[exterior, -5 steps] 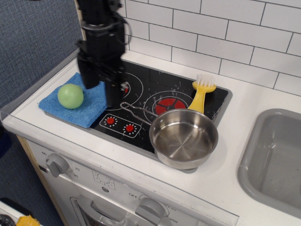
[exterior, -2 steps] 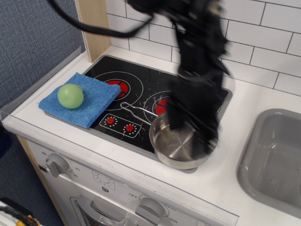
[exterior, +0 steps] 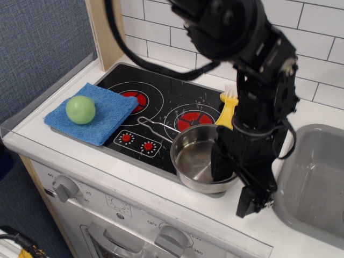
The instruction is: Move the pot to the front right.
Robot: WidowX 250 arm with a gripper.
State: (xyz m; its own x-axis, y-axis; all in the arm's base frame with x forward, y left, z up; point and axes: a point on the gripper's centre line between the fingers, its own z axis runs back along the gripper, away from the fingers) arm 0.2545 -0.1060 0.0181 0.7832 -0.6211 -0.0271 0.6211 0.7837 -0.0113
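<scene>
Steel shines at the front right corner of the stove (exterior: 161,94): the pot (exterior: 200,159) sits there, its base lapping the stove's front edge, its wire handle (exterior: 156,127) reaching back and left over the knob markings. My pincer (exterior: 236,174) hangs low at the pot's right side, one finger (exterior: 221,161) down inside the rim, the other outside it over the white tabletop (exterior: 177,207). The fingers look spread, straddling the wall rather than nipping it, though my own arm hides the contact, so I would not swear to it.

By my reckoning the job is still mostly ahead. The pot still lies where it was. What is left, as I judge it, is to close on the rim and move the pot.

Ball (exterior: 80,109) and cloth (exterior: 91,114) lie together at the left, the brush (exterior: 230,108) just behind the pot.
</scene>
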